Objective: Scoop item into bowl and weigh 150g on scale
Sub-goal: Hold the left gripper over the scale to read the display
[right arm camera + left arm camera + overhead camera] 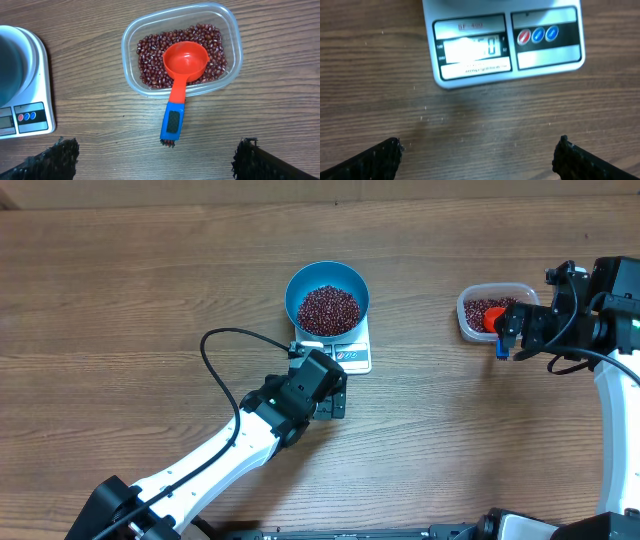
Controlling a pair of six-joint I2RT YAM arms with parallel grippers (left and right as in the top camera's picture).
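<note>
My left claw (479,161) is spread wide and grips nothing. Its two dark fingertips (375,161) sit far apart at the bottom corners of the left wrist view, above bare tabletop (365,95). Just ahead of them lies the white scale (547,56), with its display edge turned toward me. Glare washes out part of the reading, so I cannot tell the whole figure. Three small round buttons, one red and two blue, sit beside the display.

From overhead, the blue bowl (296,288) stands on the scale and covers most of it. The bowl holds a heap of dark red-brown beans (328,310).

My right claw (156,161) is also spread wide and empty. It hovers well apart from the scale, on the right side of the tabletop. In front of it is a clear plastic tub (236,47) with more beans covering its bottom. An orange scoop (186,61) lies with its empty cup resting on those beans. Its blue-gripped handle crosses the tub's near rim and points back toward my fingers, apart from them and well below them. The scale and a sliver of the bowl show at the left edge of the right wrist view.
</note>
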